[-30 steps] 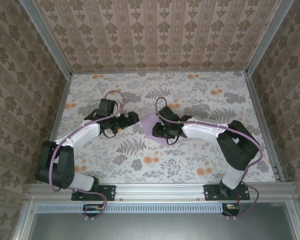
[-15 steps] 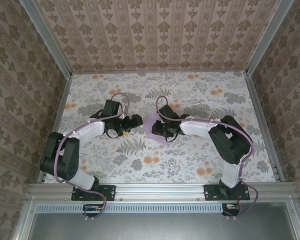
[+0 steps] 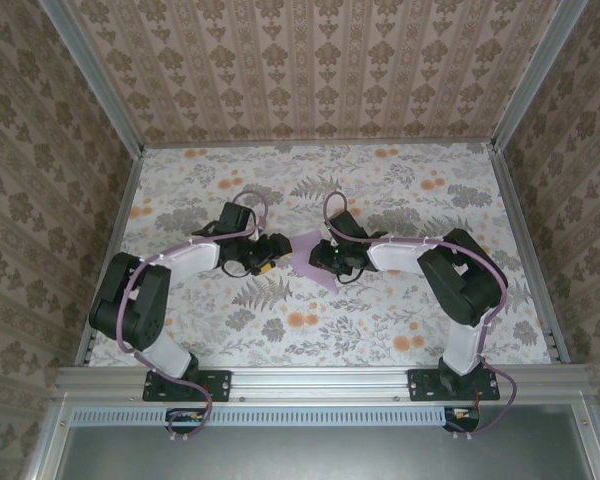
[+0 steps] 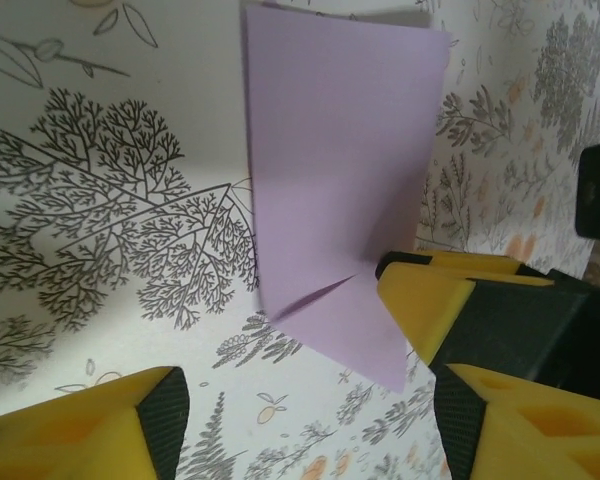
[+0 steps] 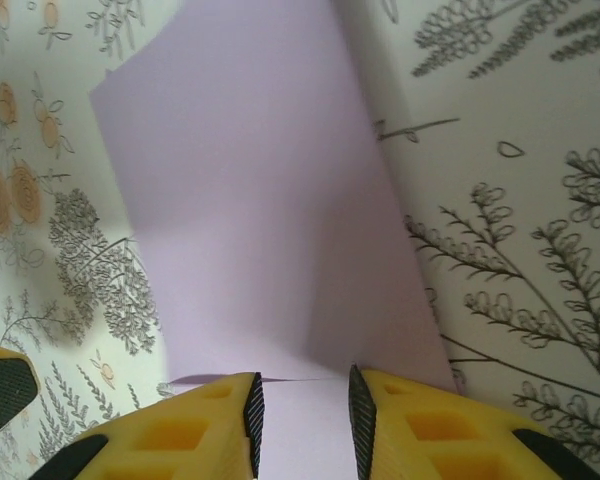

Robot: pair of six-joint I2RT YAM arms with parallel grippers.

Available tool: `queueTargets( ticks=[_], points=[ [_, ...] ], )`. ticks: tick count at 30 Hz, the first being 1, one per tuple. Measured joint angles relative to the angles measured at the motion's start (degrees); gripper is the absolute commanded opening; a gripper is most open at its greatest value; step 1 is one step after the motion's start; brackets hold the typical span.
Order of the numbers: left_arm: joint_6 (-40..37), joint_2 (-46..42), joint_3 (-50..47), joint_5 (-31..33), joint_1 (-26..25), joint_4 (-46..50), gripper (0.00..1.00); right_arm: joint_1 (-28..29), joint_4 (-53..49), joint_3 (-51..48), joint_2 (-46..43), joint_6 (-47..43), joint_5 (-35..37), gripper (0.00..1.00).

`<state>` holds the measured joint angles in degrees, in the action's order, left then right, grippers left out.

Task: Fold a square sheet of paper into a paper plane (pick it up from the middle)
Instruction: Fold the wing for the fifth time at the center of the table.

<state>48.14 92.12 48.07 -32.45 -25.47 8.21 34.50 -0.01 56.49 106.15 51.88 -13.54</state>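
Patterned wallpaper point(image 3: 310, 70) closes in three sides of a table point(image 3: 410, 200) covered with a floral cloth of grey ferns and orange blossoms. Both arms reach in from the near edge and meet around the middle of the table.

In the top view the square sheet of paper point(image 3: 305, 262) lies at the middle of the table, directly between the two grippers, with one pointed corner toward the near edge. The left gripper point(image 3: 273, 253) sits just left of the sheet and the right gripper point(image 3: 316, 256) is at its right side, so the lilac shows in the small space between them.

In the left wrist view the left gripper point(image 4: 310, 400) has its yellow fingers point(image 4: 100, 430) spread wide. The sheet point(image 4: 340, 170) lies ahead of them; its nearest corner comes down into the space in front of the fingers and touches neither. A short crease runs across the sheet to the tip of one of the right gripper's fingers point(image 4: 420, 300), which meets the paper at its right edge. The far part of the sheet casts a shadow on the cloth behind it.

In the right wrist view the right gripper point(image 5: 305, 400) has its two fingers close together with a narrow gap. The paper point(image 5: 250, 200) spreads out ahead of them and shows in that gap, with a soft shadow running down the sheet into it. I cannot tell whether the pads press the paper.
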Motion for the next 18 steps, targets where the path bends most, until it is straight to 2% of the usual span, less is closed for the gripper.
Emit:
queueTargets(
  ticks=[11,18],
  points=[
    [3.3,5.1,1.0,-1.9,-2.8,-1.0,0.43,-4.4,14.1,-6.6,0.3,5.7,-11.1,0.34],
    [3.6,6.9,2.3,-2.1,-3.0,-1.5,0.42,-5.4,17.2,-7.6,0.9,7.0,-14.0,0.34]
  ],
)
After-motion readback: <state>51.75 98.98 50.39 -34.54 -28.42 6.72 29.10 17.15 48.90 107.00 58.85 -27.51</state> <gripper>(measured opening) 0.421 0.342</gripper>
